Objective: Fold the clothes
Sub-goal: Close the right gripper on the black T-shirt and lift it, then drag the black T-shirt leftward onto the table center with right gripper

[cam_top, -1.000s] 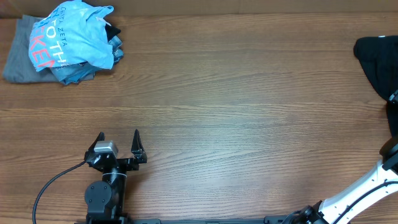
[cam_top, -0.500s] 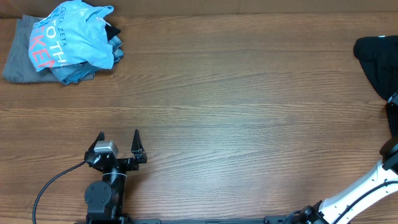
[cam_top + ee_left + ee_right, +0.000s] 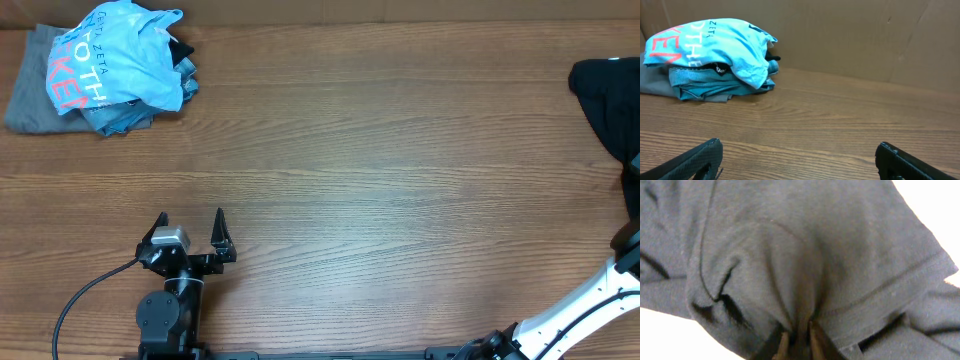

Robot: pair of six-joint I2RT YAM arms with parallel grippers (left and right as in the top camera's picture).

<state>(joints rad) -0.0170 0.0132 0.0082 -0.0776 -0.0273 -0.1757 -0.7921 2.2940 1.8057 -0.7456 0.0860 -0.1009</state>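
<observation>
**Right hand pinches the black T-shirt at the right edge**

The black T-shirt lies bunched at the right edge of the surface, toward the far corner. In the right wrist view, the right hand's fingers are together on a gathered fold of the dark cloth, close to a hemmed edge. The left hand sits near the front edge, left of centre, with its fingers wide apart and holding nothing. A light blue shirt lies over a grey garment in the far left corner. This looks like the first pick-up. Next, the shirt probably needs drawing to the bare middle and spreading flat, likely with the left hand's help, before any fold.
</observation>
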